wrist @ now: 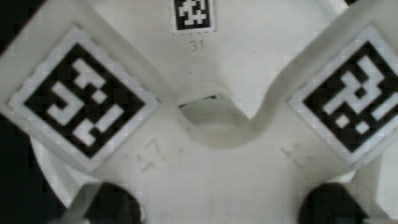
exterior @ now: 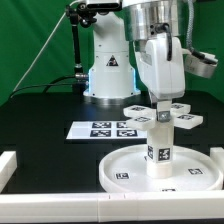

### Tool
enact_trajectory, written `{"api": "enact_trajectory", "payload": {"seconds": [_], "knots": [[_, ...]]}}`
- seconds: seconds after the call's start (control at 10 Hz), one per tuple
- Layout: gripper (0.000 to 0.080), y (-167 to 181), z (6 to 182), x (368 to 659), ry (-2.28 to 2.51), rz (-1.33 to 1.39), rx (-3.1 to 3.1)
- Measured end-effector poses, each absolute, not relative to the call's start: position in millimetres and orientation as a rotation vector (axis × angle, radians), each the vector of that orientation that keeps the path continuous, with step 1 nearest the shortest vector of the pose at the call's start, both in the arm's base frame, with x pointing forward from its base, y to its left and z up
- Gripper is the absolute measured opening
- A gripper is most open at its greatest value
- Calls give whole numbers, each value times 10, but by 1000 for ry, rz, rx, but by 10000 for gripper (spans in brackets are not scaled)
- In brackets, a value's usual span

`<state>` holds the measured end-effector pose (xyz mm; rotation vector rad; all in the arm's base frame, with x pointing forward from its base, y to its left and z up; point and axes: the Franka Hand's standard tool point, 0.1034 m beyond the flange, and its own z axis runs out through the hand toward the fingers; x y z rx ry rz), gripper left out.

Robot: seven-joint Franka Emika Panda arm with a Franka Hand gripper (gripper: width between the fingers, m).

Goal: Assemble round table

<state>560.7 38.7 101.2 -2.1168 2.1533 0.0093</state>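
Sitting beneath gripper (exterior: 160, 98): cross-shaped piece (exterior: 160, 113).

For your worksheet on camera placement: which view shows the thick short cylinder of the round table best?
The exterior view: the cylinder stands upright on the round disc, its tagged side visible, under the cross-shaped piece below the gripper. The wrist view shows the cross-shaped piece close up, with the round disc below it; the cylinder is mostly hidden.

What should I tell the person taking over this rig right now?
Gripper: over the cross piece, closed or not, cannot tell.
Cylinder: upright in the middle of the round disc, near the front rail.
Cross piece: atop the cylinder; the wrist view shows two of its tagged arms close up.
Marker board: flat behind the disc.
Done: cylinder stands on disc, cross piece brought to its top.
Left: confirm the cross piece is fastened; unclear here.
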Motion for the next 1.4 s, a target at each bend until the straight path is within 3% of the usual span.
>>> {"api": "enact_trajectory", "payload": {"seconds": [0.1,0.2,0.5,0.9,1.4], "knots": [[566,395,1010,5606,2141,9,-2129],[629,397,1035,5605,2123,14,-2147],[645,412,1336,5670,2052,15,-2148],[649,423,1296,5660,1925,4,-2271],[649,483,1320,5747,1065,-72,-2825]]}}
